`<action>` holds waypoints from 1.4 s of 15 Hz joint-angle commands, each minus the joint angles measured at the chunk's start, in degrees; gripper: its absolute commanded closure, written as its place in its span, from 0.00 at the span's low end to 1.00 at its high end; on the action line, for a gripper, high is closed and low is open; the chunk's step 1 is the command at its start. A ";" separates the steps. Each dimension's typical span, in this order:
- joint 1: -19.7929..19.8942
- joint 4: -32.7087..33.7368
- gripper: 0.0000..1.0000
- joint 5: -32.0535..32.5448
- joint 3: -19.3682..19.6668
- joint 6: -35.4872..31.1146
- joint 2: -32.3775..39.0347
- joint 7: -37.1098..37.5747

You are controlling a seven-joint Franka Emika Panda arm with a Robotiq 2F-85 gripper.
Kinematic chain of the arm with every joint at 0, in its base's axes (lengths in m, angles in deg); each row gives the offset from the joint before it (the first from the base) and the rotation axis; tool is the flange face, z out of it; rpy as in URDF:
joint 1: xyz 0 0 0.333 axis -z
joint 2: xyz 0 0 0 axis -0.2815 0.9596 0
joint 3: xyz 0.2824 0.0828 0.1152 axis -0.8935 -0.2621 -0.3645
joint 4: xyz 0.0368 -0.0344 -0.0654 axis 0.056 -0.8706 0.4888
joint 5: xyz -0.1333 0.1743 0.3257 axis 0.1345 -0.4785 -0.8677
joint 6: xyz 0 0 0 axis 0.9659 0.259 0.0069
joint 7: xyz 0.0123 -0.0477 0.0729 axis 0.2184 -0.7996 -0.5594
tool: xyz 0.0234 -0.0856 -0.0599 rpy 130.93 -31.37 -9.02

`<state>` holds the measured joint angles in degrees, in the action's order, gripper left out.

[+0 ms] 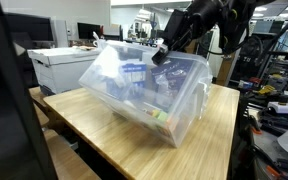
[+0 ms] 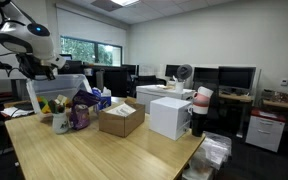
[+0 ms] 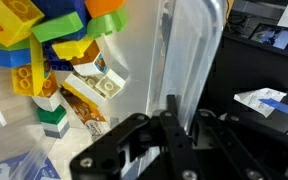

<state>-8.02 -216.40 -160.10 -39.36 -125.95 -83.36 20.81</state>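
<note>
The light wooden table [image 1: 84, 110] bears the clear plastic storage bin [image 1: 189, 95], which stands tipped, one side raised off the surface. The multicoloured toy building blocks [image 3: 54, 40] lie heaped inside it. The black two-finger gripper [image 1: 161, 52] has its jaws pinched tight on the bin's raised thin wall and holds nothing else. Judgement: the wall looks slick and flexible, so a square, deep bite and slow, even tilting suit the loose load.
</note>
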 commanded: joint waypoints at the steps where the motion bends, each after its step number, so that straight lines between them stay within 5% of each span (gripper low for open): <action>1: -0.26 -1.47 0.95 -3.69 1.13 1.47 -2.26 -5.03; 2: 3.16 -1.46 0.95 -4.44 -1.78 2.71 -2.47 -5.50; 21: 9.75 -3.96 0.95 -9.75 -2.36 12.12 -3.87 -10.97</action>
<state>-0.09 -218.19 -166.71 -41.41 -116.86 -84.69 13.75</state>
